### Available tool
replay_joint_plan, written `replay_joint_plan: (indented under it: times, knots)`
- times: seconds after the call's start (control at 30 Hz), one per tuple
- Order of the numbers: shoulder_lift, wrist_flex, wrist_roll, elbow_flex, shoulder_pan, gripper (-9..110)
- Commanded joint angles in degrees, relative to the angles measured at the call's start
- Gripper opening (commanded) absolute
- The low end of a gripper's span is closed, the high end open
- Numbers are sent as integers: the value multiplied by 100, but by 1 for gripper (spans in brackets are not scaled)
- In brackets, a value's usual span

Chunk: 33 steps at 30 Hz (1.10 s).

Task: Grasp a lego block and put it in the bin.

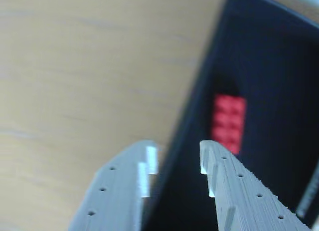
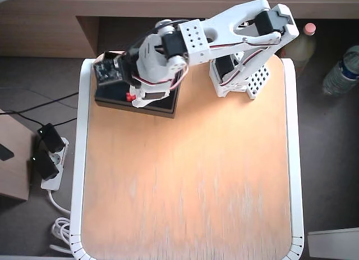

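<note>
My gripper (image 1: 177, 158) hangs over the shallow black rectangular thin-walled bin (image 1: 279, 66), fingers apart w/ nothing between them. The small bright red studded plastic lego block (image 1: 228, 123) lies on the bin floor, so I judge the drop done. Next: lift clear w/o clipping the wall.

Lego block (image 1: 229, 123): small bright-red brick w/ studs up, lying flat on the dark floor of the bin (image 1: 279, 66), close to the bin's left wall in the wrist view, long axis running roughly along that wall. In the overhead view only a sliver of the red block (image 2: 130, 96) shows, near the bin's front wall.

Bin (image 2: 162, 105): shallow black rectangular box, thin walls, dark inside, sitting upright on the table at its far-left corner as the overhead view shows it, slightly skewed vs. the table edges, its left end near the left edge. Most of its interior is hidden in the overhead view.
</note>
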Motion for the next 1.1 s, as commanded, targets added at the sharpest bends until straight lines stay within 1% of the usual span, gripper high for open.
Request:
replay_joint_plan:
  times: [0.0, 0.2, 0.5, 0.67, 0.87, 1.07]
  knots:
    - [624, 44, -88, -149, -773, 0]
    - [1063, 35, 167, -149, -2215, 0]
    - [2004, 35, -79, -132, -4447, 0]
    - [2338, 35, -281, -35, -5388, 0]
    - [2962, 26, -220, 800, -5994, 0]
    - [3841, -237, -176, 2162, -6056, 0]
